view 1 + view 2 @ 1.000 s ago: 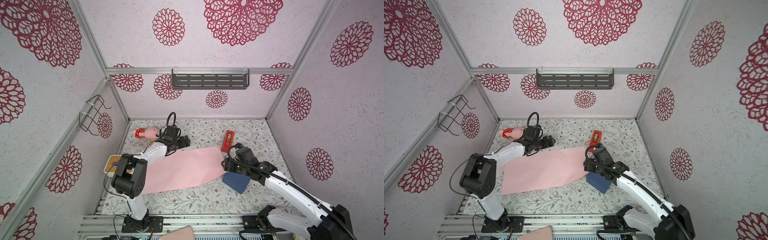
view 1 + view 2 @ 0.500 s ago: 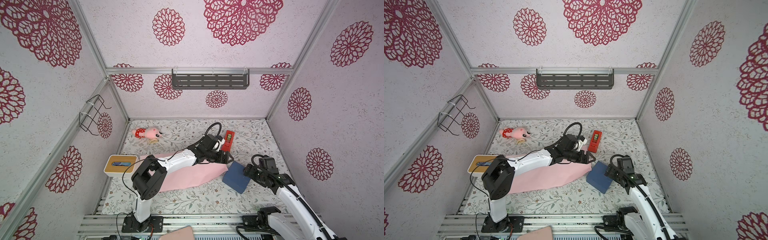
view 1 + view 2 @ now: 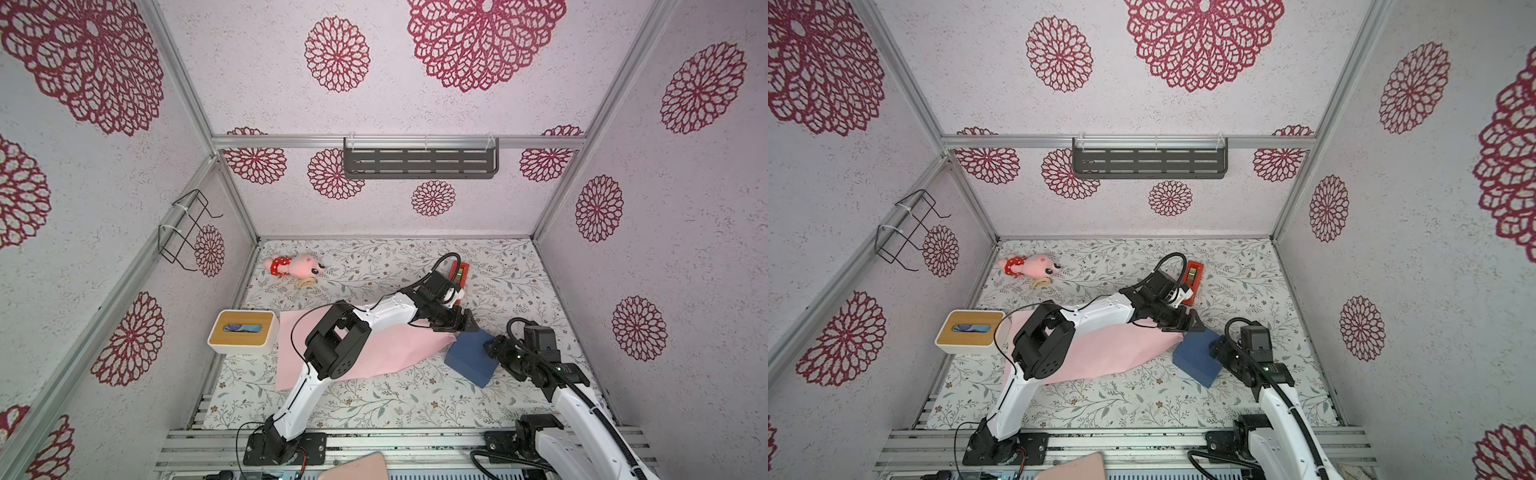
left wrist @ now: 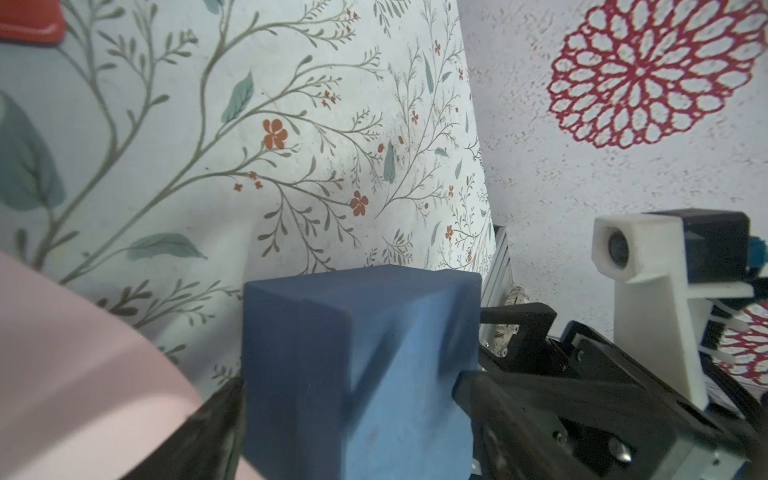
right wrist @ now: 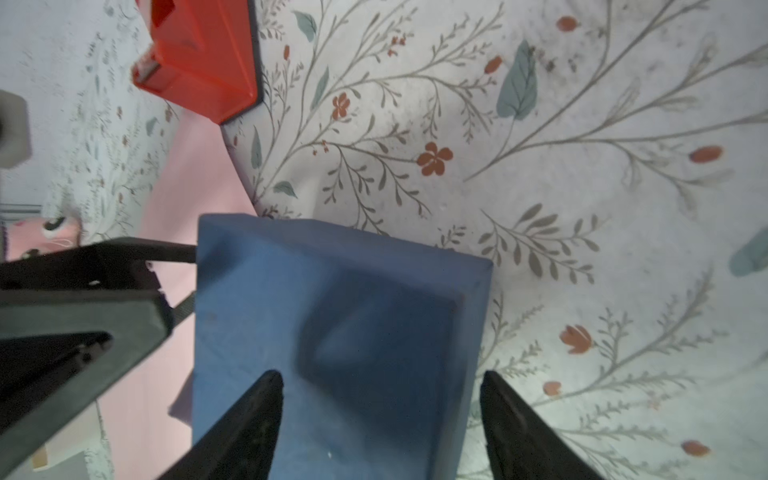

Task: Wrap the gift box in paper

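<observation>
Probable step: positioning. The gift box rests lower right, just beside the paper. The left gripper straddles it, clamping indeterminate. The right gripper has jaws apart. Next: transfer box onto paper.

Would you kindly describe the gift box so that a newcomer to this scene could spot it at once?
Find the pink paper lying on the floral table and follow it to its right tip in both top views. The gift box rests beside that tip: a plain navy-blue block, unlike the red tape dispenser behind it.
</observation>
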Controlling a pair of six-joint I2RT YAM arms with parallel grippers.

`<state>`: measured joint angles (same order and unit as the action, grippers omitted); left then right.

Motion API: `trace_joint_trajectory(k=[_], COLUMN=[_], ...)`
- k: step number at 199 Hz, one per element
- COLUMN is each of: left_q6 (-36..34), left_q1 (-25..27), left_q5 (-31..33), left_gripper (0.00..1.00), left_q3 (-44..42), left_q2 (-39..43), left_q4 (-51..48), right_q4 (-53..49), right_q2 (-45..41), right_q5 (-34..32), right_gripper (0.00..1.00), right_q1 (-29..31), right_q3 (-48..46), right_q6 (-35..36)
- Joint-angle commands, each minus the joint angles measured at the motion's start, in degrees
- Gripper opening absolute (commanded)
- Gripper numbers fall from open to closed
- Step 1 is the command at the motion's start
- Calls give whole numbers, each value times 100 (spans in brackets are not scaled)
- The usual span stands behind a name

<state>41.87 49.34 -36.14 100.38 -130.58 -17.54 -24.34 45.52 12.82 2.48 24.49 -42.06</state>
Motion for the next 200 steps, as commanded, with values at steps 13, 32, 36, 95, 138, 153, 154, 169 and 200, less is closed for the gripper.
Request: trace_joint_trajectory(k=[13, 32, 36, 95, 138, 153, 154, 169, 200], left_q6=[223, 288, 330, 704, 773, 996, 1006, 1174, 1658], left_q1=[40, 37, 29, -46, -53, -38, -34, 37, 160], left_q5=[-366, -385, -389, -218, 744, 888, 893, 982, 741], left_gripper=[85, 86, 86, 86, 90, 92, 92, 93, 90], left_q3=[386, 524, 547, 1496, 496, 191, 170, -46, -413], left_q2=[-257, -368, -402, -881, -248, -140, -137, -52, 57], left_q4=[161, 209, 229, 271, 354, 520, 531, 655, 1321], right_q4=[1283, 1654, 1714, 1720, 1064, 1019, 1019, 1043, 1199], right_q2=[654, 1138, 1239, 2648, 2275, 2169, 2170, 2174, 2141], right_q5=[890, 1056, 1049, 747, 166, 41, 34, 128, 1012], right_gripper=[64, 60, 60, 64, 82, 85, 85, 86, 84], right_q1=[-569, -754, -793, -1344, -1408, -1409, -1409, -1413, -1404], right_q3=[49, 309, 376, 1647, 1379, 1200, 1186, 1054, 742], right_q6=[-40, 55, 85, 799, 1421, 1522, 1528, 1571, 1526])
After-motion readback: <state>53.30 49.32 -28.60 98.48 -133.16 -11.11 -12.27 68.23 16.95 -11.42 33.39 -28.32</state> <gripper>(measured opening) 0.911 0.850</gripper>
